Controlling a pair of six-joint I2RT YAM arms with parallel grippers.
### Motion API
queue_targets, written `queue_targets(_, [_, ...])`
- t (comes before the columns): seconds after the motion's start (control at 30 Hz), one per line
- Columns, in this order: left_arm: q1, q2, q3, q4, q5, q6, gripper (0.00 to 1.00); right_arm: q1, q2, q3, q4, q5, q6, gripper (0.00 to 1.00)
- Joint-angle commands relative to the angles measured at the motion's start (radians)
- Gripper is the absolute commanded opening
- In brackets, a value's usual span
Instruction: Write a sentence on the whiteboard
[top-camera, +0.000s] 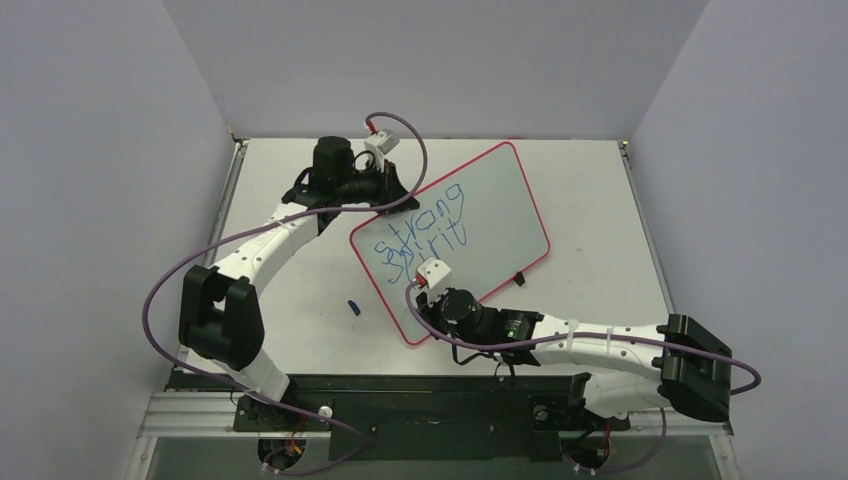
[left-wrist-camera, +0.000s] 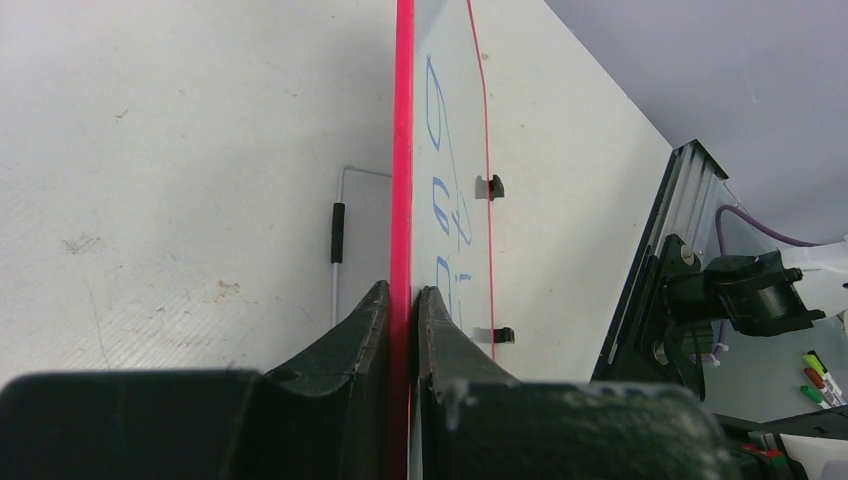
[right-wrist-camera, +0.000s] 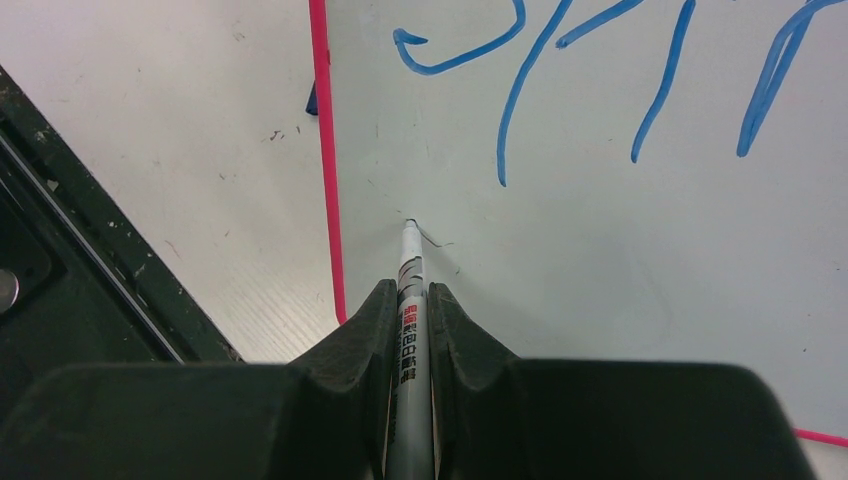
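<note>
Whiteboard (top-camera: 505, 215) sits skewed mid-counter (top-camera: 590, 190), btwn your two arms. Your L gripper (left-wrist-camera: 403, 300) is nearly closed, pinching its red rim on the far-left edge. Your R gripper (right-wrist-camera: 410, 300) is clamped tight on a marker (right-wrist-camera: 408, 265), tip down at the board's bare part below the writing, near the rim. Can't tell if the tip touches. Sentence (top-camera: 420, 232) reads "strong" over "spirit" in blue, 2 lines. Small blue cap (top-camera: 353, 307) lies on the counter just left of the board.
</note>
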Motion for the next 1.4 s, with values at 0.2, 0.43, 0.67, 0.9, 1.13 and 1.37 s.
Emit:
queue_targets(0.2, [-0.009, 0.005, 0.005, 0.016, -0.028, 0.078, 0.0, 0.005, -0.066, -0.085, -0.022, 0.08, 0.063, 0.0])
queue_targets(0.43, [-0.009, 0.008, 0.006, 0.013, -0.03, 0.075, 0.0, 0.01, -0.097, -0.114, -0.026, 0.102, 0.091, 0.0])
queue_targets(0.67, [-0.009, 0.006, 0.003, 0.012, -0.032, 0.075, 0.0, 0.009, -0.065, -0.048, -0.047, 0.131, 0.062, 0.0])
queue_targets(0.9, [-0.01, 0.007, 0.003, 0.012, -0.032, 0.075, 0.0, 0.004, -0.04, 0.036, -0.08, 0.159, 0.028, 0.0])
queue_targets(1.13, [-0.01, 0.004, 0.002, 0.011, -0.032, 0.075, 0.0, -0.015, 0.007, 0.112, -0.11, 0.173, 0.008, 0.0])
queue_targets(1.37, [-0.01, 0.002, 0.001, 0.009, -0.034, 0.077, 0.0, -0.018, 0.014, 0.121, -0.136, 0.177, 0.006, 0.0])
